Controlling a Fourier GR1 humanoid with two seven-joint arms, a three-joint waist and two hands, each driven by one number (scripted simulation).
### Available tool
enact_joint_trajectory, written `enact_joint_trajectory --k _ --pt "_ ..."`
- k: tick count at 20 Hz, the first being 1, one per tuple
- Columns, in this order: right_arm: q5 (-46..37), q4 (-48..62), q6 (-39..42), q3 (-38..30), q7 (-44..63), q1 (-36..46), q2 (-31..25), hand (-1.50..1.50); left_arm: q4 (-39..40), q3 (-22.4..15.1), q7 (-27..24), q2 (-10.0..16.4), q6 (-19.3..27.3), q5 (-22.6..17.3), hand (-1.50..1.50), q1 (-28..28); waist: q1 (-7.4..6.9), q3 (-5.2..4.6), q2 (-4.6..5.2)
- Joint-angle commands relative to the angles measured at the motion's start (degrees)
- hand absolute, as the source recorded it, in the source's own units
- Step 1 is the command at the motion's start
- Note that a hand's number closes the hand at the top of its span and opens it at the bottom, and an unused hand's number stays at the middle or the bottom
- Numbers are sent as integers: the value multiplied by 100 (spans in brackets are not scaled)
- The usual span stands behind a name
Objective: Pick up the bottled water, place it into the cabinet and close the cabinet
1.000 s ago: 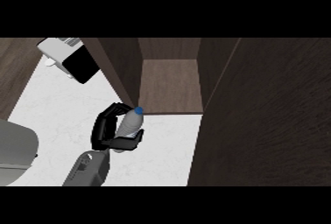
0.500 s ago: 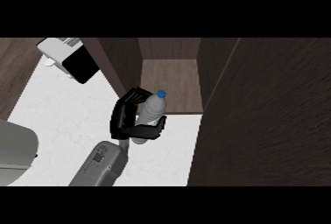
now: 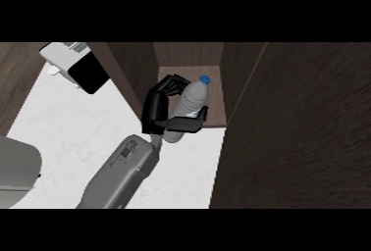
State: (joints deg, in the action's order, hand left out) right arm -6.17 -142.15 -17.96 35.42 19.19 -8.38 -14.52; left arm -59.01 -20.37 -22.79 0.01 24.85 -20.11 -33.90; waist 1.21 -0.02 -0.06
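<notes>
Head view: a clear plastic water bottle with a blue cap (image 3: 192, 100) is gripped by the curled fingers of the black left hand (image 3: 154, 110) at the open dark-brown wooden cabinet's (image 3: 185, 55) mouth. It is slightly tilted, its long axis and cap pointed inward.

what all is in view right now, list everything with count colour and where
bottled water: 1, clear with a blue cap, held at the cabinet's opening, cap pointing inward
cabinet: 1, dark brown wood, open, top centre
wood panel: 1, dark brown, fills the right side
counter: 1, white marbled, left and centre
box: 1, white with a black face, top left
grey object: 1, rounded, cut off at the left edge; cannot tell what it is
left forearm: 1, grey, coming in from the lower edge
left hand: 1, black, curled round the bottled water
</notes>
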Motion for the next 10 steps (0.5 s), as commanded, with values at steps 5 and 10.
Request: enact_joint_trajectory --k 5,10 --pt "-333 -651 0 163 -168 -592 -259 -150 940 -165 159 -1 579 -722 150 -860 100 0 14" --pt "168 -544 104 -343 -125 -276 -258 -150 1861 81 -145 -1 507 -1045 150 -1343 56 1 34"
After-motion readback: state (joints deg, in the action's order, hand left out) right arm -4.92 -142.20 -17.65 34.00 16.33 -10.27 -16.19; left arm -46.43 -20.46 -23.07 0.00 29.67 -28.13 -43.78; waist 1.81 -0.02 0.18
